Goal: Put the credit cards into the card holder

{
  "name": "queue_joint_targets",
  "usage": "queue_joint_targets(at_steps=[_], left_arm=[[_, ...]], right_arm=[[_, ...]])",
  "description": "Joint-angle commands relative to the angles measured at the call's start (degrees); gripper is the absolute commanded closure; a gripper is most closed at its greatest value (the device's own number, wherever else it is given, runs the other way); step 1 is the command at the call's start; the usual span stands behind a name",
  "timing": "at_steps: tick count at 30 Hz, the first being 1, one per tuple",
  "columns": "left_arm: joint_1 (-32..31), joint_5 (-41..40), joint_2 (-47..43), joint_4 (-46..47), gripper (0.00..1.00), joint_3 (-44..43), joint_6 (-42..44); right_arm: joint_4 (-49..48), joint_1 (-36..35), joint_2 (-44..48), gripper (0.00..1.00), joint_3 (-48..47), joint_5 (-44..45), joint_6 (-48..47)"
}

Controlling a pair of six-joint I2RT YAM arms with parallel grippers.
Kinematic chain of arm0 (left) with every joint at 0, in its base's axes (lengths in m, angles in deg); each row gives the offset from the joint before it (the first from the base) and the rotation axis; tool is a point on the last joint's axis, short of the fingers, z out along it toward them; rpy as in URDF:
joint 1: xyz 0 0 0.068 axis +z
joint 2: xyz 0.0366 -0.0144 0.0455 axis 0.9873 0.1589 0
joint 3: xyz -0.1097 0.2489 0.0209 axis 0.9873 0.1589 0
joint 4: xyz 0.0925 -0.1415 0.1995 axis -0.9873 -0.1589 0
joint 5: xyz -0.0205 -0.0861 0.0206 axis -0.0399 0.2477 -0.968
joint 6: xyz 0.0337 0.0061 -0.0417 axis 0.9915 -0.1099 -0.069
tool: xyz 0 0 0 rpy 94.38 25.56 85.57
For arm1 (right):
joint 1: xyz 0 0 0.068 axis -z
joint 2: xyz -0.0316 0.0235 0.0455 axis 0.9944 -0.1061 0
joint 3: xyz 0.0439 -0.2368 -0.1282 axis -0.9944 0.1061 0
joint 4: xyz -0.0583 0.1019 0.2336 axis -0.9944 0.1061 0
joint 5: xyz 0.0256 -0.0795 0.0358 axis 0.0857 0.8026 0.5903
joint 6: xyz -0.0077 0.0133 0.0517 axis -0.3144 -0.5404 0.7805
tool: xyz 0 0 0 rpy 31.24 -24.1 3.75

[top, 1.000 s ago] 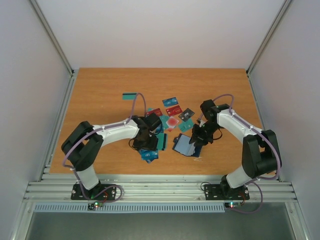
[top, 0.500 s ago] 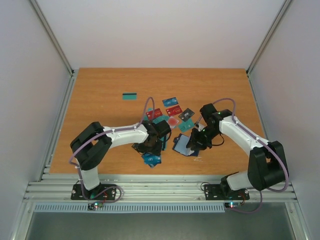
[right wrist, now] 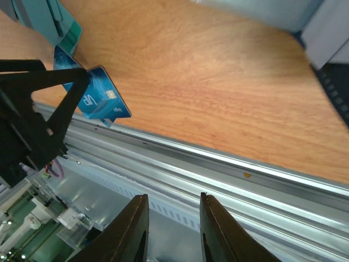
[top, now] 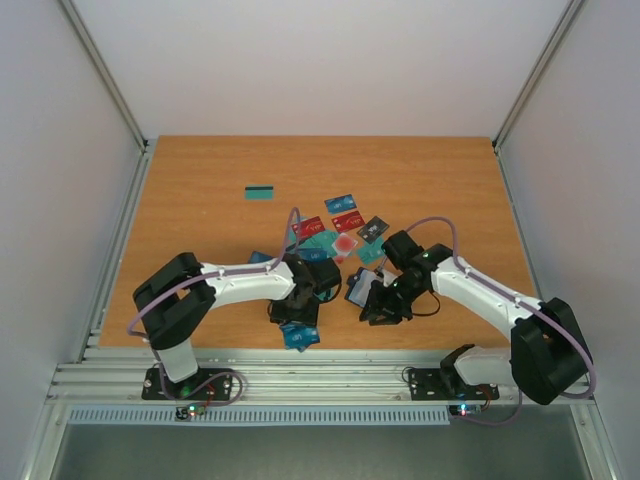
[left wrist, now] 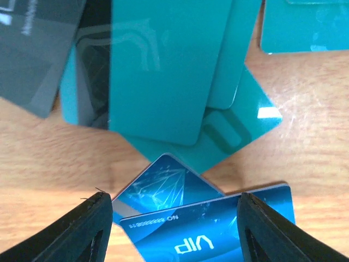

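Nearest, along the bottom of the overhead frame, the metal rails (top: 320, 375) run just below the edge of the surface (top: 200, 180). The closest of the credit cards (top: 335, 242) lie barely inside that edge: a blue VIP card (left wrist: 202, 240) resting across a second blue card (left wrist: 163, 188). The left gripper (left wrist: 174, 207) hangs over this pair with its jaws spread, one finger at the left end of the VIP card and the other over the card itself at the bottom of the wrist frame, seemingly lined up to pinch it. Whether the fingertips touch the wood I cannot tell. So near the drop-off, that card leaves little margin toward the rails, so any slide would better go inward. Just right of centre, the right gripper (right wrist: 172, 197) is tipped toward the near edge, its jaws a narrow gap apart with only rail showing between them and nothing visibly pinched. The card holder (top: 358, 287) sits right against it on its upper-left side, between the two arms. It is probably kept there for loading, though contact is hidden. Beyond, a teal heap (left wrist: 163, 71) with a dark grey card (left wrist: 32, 60) crowds the middle, overlapping so that edges look hard to get under. Farthest, a lone teal card (top: 260, 192) lies well apart in the upper left, with open wood around it.
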Motion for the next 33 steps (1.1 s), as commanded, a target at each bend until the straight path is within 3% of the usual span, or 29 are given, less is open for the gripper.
queue_joint_targets(at_steps=[1, 9, 18, 25, 33], left_arm=[[-0.4, -2.1, -4.9, -3.2, 0.36, 0.4, -1.3], [-0.4, 3.5, -13.8, 1.1, 0.39, 6.3, 4.1], [2.0, 7.7, -20.1, 6.4, 0.46, 17.0, 12.2], [3.8, 14.0, -23.1, 14.7, 0.48, 21.9, 17.8], [4.1, 16.3, -16.7, 18.6, 0.51, 21.4, 20.6]], right_arm=[[-4.8, -4.3, 3.4, 0.71, 1.9, 1.6, 8.0], [-12.9, -16.8, 6.0, 0.67, 6.0, 9.3, 23.1], [-18.1, -29.6, 1.8, 0.60, 4.9, 21.1, 38.2], [-27.4, -33.4, -0.9, 0.53, 5.9, 21.8, 42.8], [-32.2, -33.4, -1.7, 0.49, 9.6, 21.6, 42.7]])
